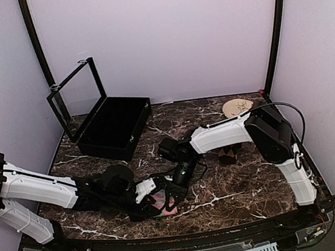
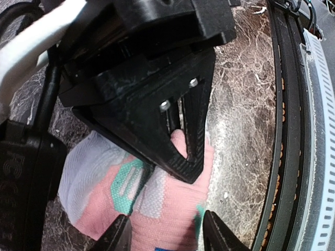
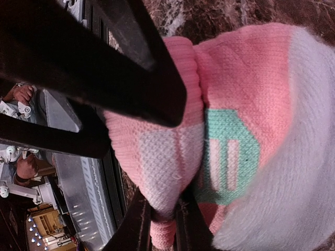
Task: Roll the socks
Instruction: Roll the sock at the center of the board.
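The sock lies on the marble tabletop near the front edge, about the middle, and both arms meet over it. It is pink with white bands and a teal patch, and it is bunched into a loose lump rather than lying flat.

The left pincer reaches in from the left. In the left wrist view its two fingertips stand partway apart with the pink knit between them; it is closing but does not grip the sock yet.

The right pincer comes in from the right and points down and to the left onto the sock. In the right wrist view its fingers are drawn close together, clamped on a narrow fold of pink and white knit at the sock's edge. In the left wrist view the black wedge of this pincer presses onto the top of the sock, just ahead of the left fingertips.

An open black box sits at the back left, its lid raised, well apart from the sock. A pale item lies at the back right corner; I cannot tell what it is.
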Action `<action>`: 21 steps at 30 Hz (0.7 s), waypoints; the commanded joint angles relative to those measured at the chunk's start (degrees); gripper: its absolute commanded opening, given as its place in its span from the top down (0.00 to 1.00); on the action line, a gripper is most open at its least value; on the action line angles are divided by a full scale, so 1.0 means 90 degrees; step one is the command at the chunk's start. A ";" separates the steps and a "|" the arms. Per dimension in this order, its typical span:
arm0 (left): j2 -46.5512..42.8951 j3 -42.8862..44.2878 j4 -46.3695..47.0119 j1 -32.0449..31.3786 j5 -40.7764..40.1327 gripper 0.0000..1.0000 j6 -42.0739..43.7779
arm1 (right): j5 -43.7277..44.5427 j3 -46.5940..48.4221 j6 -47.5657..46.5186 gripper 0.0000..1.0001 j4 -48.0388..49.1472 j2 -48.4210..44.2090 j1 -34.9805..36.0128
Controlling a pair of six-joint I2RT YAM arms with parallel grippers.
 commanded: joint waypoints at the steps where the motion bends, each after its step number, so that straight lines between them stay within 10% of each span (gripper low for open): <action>1: 0.0271 0.0312 -0.0396 -0.0044 0.0153 0.52 0.0349 | 0.0001 0.0098 -0.0138 1.00 -0.0325 0.0162 -0.0038; 21: 0.1498 0.1024 -0.1236 -0.0035 0.1049 0.67 0.0401 | 0.0029 0.0231 -0.0322 1.00 -0.0545 0.0290 -0.0158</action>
